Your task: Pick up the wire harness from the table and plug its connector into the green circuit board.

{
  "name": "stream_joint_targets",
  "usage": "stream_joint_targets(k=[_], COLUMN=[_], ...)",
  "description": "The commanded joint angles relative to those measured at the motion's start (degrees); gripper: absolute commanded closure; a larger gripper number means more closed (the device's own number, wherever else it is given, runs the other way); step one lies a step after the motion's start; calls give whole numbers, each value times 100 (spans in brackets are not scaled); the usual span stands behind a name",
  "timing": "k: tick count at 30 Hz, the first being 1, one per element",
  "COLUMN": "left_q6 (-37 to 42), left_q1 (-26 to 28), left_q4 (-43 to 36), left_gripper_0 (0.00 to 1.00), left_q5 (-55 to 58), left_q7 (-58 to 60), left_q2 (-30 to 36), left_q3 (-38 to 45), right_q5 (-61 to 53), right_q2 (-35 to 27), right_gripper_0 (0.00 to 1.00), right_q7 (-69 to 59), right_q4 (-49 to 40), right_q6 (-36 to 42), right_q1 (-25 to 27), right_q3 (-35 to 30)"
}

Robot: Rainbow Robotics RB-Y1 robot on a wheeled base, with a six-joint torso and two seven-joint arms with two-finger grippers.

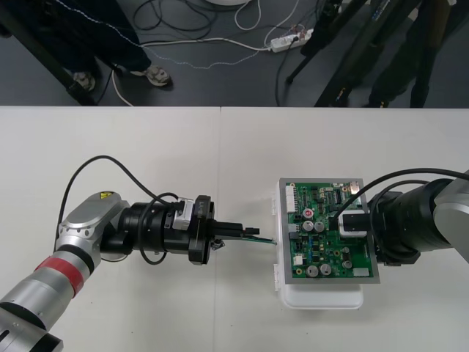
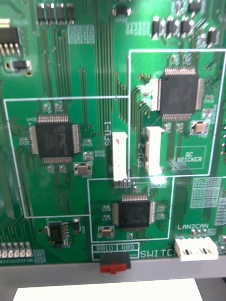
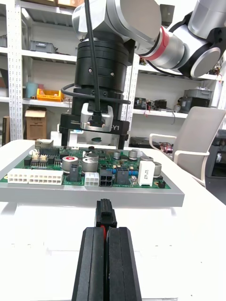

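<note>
The green circuit board lies on its white base right of the table's middle. My left gripper reaches in level from the left, a short way off the board's left edge. It is shut on the harness's small black plug, which sticks out past the fingertips toward the board, with a bit of red wire showing behind it. My right gripper is down just off the board's right edge, and it stands behind the board in the left wrist view. The right wrist view looks closely down on the board.
White sockets line the board's near edge, with a black socket straight ahead of the plug and capacitors behind. Bare table lies left of the board and behind it. A black cable loops off my left arm.
</note>
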Motion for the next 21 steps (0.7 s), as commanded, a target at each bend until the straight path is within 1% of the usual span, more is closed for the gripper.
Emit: stream_joint_targets(k=[1,9,16,21], left_q6=[-264,-45,404,685], left_q1=[-249,-354,-451,-451], left_q4=[-37,-37,-45,-142], left_gripper_0=[100,100,100,100], left_q5=[148,210,658,737], left_q7=[-159,-71,16,69], left_q2=[-120,-129,-129,-120], left_q3=[-221,-370,-897,-1056], right_q5=[-55,-117,-179,-222], right_q2=[69,78,87,78], right_gripper_0=[0,0,0,0], right_q7=[-243,-199,-112,-6], right_q4=[-12,-21,-21,-12], right_q6=[-34,-34,-34,-34], right_q1=[-185,-211,-220,-220], right_q3=[81,81,81,81])
